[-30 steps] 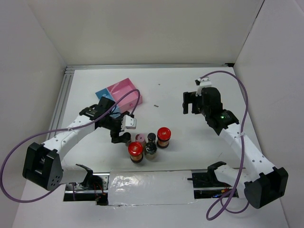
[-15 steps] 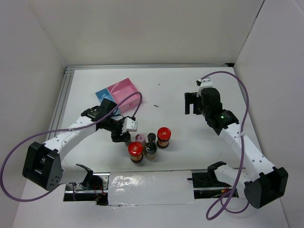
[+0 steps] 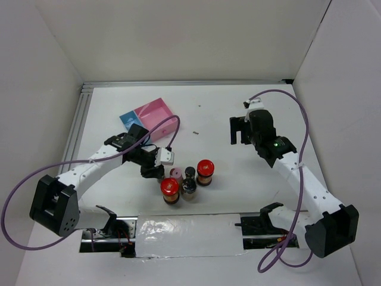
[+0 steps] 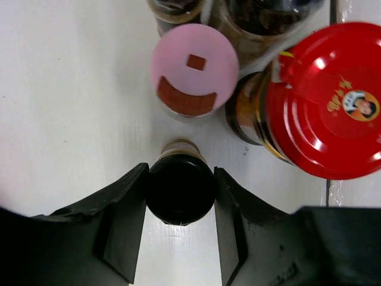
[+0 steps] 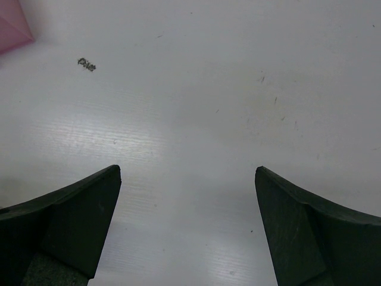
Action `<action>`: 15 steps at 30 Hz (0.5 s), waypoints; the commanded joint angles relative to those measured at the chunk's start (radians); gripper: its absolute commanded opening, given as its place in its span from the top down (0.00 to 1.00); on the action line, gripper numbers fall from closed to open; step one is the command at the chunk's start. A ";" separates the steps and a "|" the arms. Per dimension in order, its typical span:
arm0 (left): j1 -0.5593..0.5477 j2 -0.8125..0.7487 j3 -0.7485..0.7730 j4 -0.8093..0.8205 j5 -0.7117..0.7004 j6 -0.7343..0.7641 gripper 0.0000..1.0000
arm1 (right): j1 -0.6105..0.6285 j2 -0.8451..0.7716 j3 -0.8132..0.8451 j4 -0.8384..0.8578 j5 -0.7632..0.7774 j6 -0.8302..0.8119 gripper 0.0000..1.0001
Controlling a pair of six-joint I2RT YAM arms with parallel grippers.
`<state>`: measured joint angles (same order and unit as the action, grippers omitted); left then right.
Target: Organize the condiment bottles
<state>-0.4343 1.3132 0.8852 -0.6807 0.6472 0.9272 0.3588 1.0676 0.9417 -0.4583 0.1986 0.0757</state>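
Note:
My left gripper (image 4: 180, 174) is shut on a slim dark bottle with a black cap (image 4: 180, 189), which stands upright on the table at the left edge of the bottle cluster. In the top view this gripper (image 3: 152, 171) covers that bottle. Just beyond it stands the pink-capped bottle (image 4: 194, 68) (image 3: 176, 173), with a red-lidded jar (image 4: 330, 98) (image 3: 169, 186) to its right. Another red-lidded jar (image 3: 205, 167) and two dark black-capped bottles (image 3: 190, 172) (image 3: 189, 187) complete the cluster. My right gripper (image 3: 238, 130) (image 5: 187, 173) hangs open over bare table, holding nothing.
The pink-and-blue divided tray (image 3: 156, 116) lies behind the left arm, toward the back left. A small dark speck (image 5: 87, 65) marks the table near the tray. White walls enclose the table on three sides.
The left jaws have closed from wide apart onto the black-capped bottle, the gripper edging slightly right. The right arm has barely moved.

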 commanded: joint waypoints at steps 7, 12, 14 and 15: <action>0.118 0.141 0.433 -0.060 -0.037 -0.223 1.00 | 0.051 0.048 0.060 0.029 -0.019 -0.007 0.00; 0.176 0.302 0.751 -0.100 -0.066 -0.385 1.00 | 0.060 0.092 0.075 0.058 -0.028 -0.010 0.00; 0.195 0.411 0.906 -0.105 -0.111 -0.456 1.00 | 0.063 0.109 0.083 0.072 -0.034 -0.011 0.00; 0.209 0.447 0.954 -0.103 -0.135 -0.478 1.00 | 0.066 0.126 0.088 0.076 -0.037 -0.013 0.00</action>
<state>-0.2581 1.6756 1.7195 -0.7593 0.5632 0.5884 0.4103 1.1702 0.9764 -0.4408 0.1715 0.0761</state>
